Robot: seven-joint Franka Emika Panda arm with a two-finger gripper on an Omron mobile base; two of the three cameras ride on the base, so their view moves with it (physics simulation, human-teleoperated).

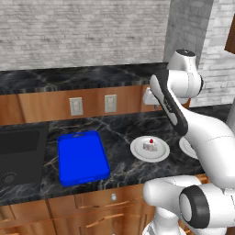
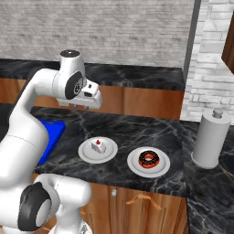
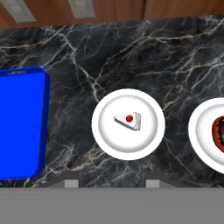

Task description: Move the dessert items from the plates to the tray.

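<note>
A small white cake piece with a red cherry (image 3: 129,120) (image 1: 149,145) (image 2: 98,146) lies on a round white plate (image 3: 105,135) (image 1: 137,151) (image 2: 87,153). To its right a dark chocolate donut (image 2: 149,158) (image 3: 218,133) rests on a second white plate (image 2: 160,168) (image 3: 201,131) (image 1: 186,147), which the arm half hides in the left base view. The blue tray (image 1: 82,158) (image 3: 22,122) (image 2: 52,135) lies empty to the left of the cake plate. My gripper (image 3: 111,183) (image 2: 82,106) hangs open high above the counter, over the cake plate, holding nothing.
A dark sink basin (image 1: 18,151) is sunk into the black marble counter left of the tray. Two wall outlets (image 1: 76,106) (image 1: 110,103) sit on the wooden backsplash. A grey cylindrical canister (image 2: 211,139) stands on the counter's right side.
</note>
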